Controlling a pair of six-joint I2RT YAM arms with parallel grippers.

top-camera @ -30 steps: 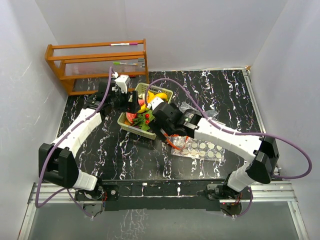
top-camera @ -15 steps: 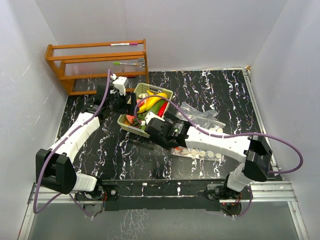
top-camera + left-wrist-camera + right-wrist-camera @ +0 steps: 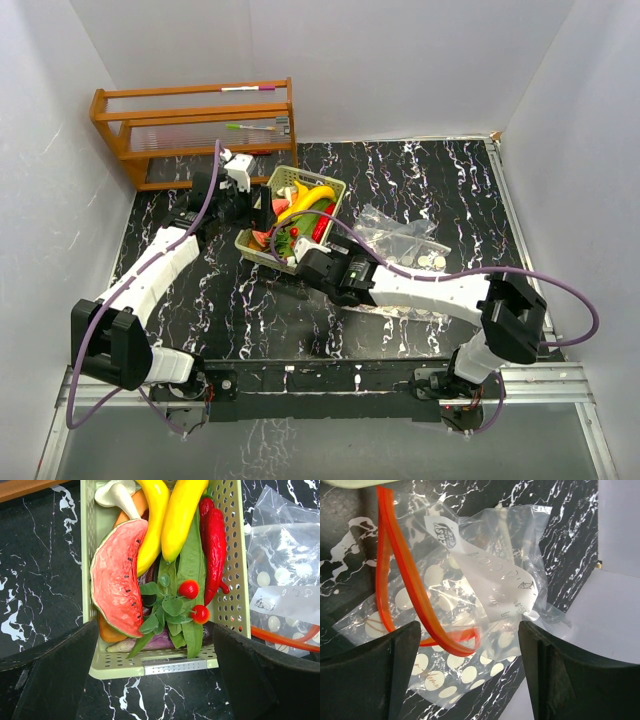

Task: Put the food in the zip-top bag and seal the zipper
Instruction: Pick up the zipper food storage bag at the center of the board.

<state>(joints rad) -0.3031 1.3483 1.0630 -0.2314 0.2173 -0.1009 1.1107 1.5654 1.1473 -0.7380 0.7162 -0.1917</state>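
Observation:
The food lies in a pale green basket (image 3: pixel 235 570): watermelon slice (image 3: pixel 117 577), two yellow bananas (image 3: pixel 172 515), red chilli (image 3: pixel 215 540), green pods (image 3: pixel 189 580), purple aubergine (image 3: pixel 160 641), orange wedge (image 3: pixel 106 632). My left gripper (image 3: pixel 157 680) hangs open just over the basket's near end (image 3: pixel 292 215), holding nothing. The clear zip-top bag (image 3: pixel 470 595) with a white label and an orange zipper (image 3: pixel 400 580) lies crumpled on the table, right of the basket (image 3: pixel 405 240). My right gripper (image 3: pixel 470 680) is open low over the bag's zipper end, its fingers either side of it; my right arm (image 3: pixel 420 290) covers part of the bag.
A wooden rack (image 3: pixel 195 125) holding pens stands at the back left against the wall. White walls close in the black marbled table (image 3: pixel 430 175) on three sides. A pale toy mushroom (image 3: pixel 117 495) sits at the basket's far end.
My right arm has moved lower over the bag's near-left end. The left gripper has shifted slightly over the basket, still open.

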